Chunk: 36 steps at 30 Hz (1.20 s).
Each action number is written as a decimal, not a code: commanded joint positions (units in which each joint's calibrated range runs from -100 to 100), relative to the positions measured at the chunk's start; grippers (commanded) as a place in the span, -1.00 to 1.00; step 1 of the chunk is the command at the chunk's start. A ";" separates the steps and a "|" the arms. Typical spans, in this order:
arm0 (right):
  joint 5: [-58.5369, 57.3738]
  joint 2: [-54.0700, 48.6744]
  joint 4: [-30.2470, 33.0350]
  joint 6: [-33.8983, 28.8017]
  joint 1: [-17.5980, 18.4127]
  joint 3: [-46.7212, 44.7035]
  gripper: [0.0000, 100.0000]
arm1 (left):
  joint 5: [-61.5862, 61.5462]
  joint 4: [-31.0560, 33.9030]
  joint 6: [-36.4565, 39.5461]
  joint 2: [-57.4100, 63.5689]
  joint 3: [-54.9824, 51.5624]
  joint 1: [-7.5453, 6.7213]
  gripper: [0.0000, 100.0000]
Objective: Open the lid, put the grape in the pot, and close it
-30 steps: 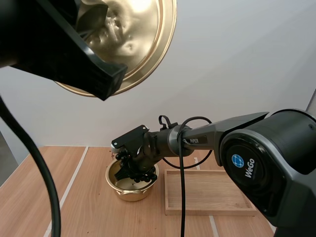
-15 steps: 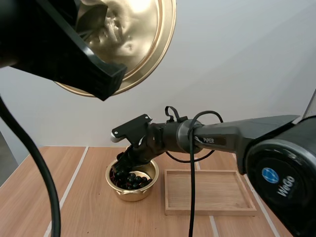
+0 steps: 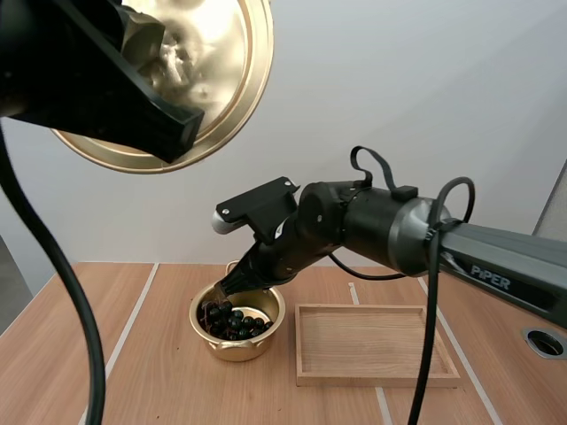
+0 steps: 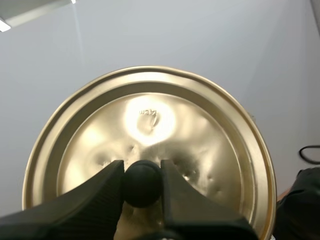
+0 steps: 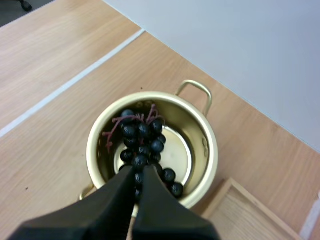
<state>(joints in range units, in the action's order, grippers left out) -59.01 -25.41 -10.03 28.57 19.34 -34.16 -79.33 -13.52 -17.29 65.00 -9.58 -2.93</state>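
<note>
Up at upper left of high view, our left fingers (image 4: 85, 197) pinch the knob (image 4: 141, 182) of the lid (image 3: 230, 71), high so the pot (image 3: 232, 348) is free. Grape bunch (image 5: 142, 137) lies inside, low ctr; right fingers (image 5: 112, 200), still closing, hover above.

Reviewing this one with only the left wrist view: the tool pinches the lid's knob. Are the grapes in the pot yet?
Observer: Yes, the grapes lie inside the pot.
Operator: Where is the right tool?
Observer: The right tool hangs just above the pot's rim, over the bunch.
Operator: Anything beside the pot?
Observer: A wooden tray lies on the table, close beside the pot on the right arm's side.
</note>
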 commanded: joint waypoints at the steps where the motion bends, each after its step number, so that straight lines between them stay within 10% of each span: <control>1: -6.30 -3.90 0.52 -0.97 -1.99 -0.81 -1.00 | 0.71 3.07 2.24 -3.88 0.14 -0.04 -1.00; 13: -11.77 -23.31 0.81 -0.97 -9.09 -15.83 -1.00 | -2.80 3.59 1.77 -19.69 -0.23 -0.04 -1.00; 36: -32.94 -48.21 3.44 -1.75 -11.10 -17.22 -1.00 | 7.03 -3.54 -12.08 -47.67 -22.23 -0.04 -1.00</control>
<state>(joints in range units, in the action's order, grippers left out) -91.40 -72.94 -7.06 26.95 8.48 -51.33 -75.64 -15.20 -28.49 18.80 -30.34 -2.93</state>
